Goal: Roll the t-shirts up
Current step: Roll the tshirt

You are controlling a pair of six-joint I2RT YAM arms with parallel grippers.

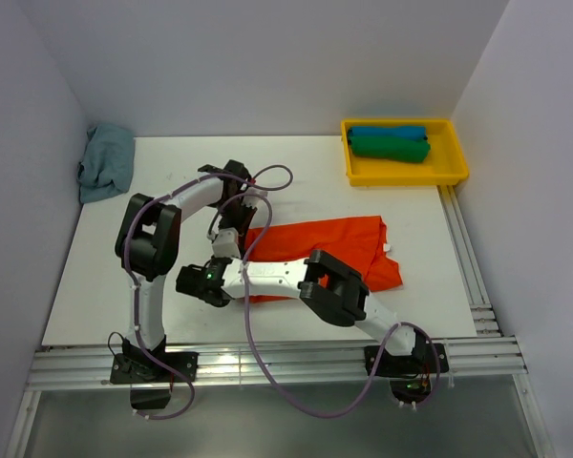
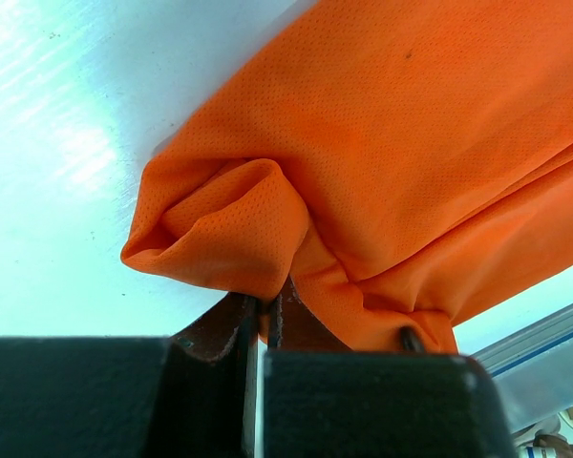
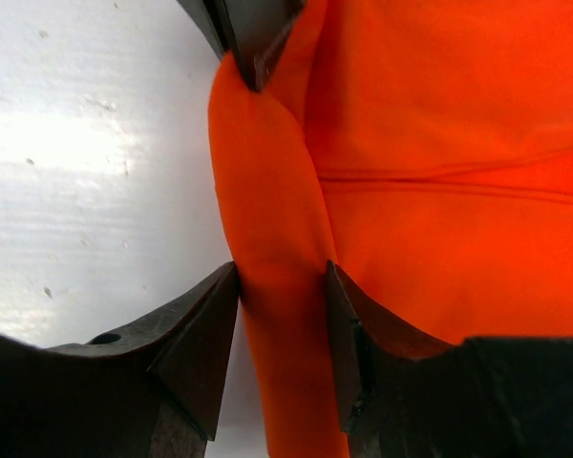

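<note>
From above, a plain orange-red t-shirt [image 1: 334,243] of soft fabric is lying as a long folded band across the near middle of the white desk [image 1: 315,181]. Both arms are reaching over its left end. At the far right, a yellow plastic tray [image 1: 456,175] is holding a rolled blue t-shirt [image 1: 387,132] and a rolled green t-shirt [image 1: 390,149] side by side. A crumpled grey-blue cloth [image 1: 107,160] is sitting in the far left corner.

In the left wrist view, the left hand [image 2: 267,307] is pinching a bunched fold of the orange-red t-shirt, its jaws almost together on the fabric.

In the right wrist view, the right hand [image 3: 282,286] is straddling the shirt's rolled edge. The thick ridge is filling the gap between its dark fingers [image 3: 196,334], and the left hand's tips are biting the same ridge farther along.
</note>
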